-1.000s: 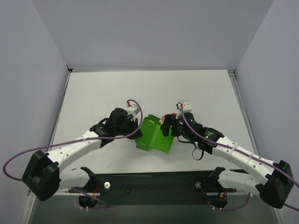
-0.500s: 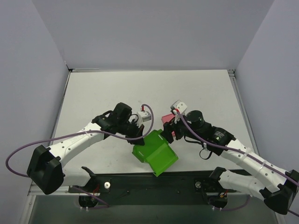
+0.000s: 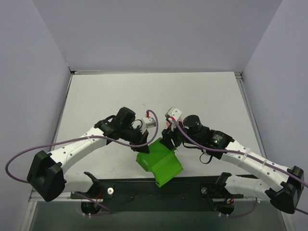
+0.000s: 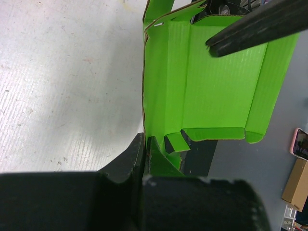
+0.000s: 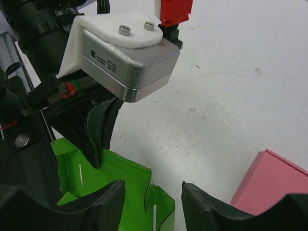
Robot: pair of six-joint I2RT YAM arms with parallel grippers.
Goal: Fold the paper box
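Half folded, by my estimate: paper box at the table's six o'clock edge, walls up, tabs loose. Left gripper, at its eleven o'clock, is clenched on a wall. Right gripper, at one o'clock, is released and straddles a flap.

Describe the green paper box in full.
The paper box is bright green thin card, half-formed: an open tray with raised side walls, loose flaps and slotted tabs. It sits tilted at the near edge of the table. The left gripper pinches one edge; the right gripper straddles a wall, open.
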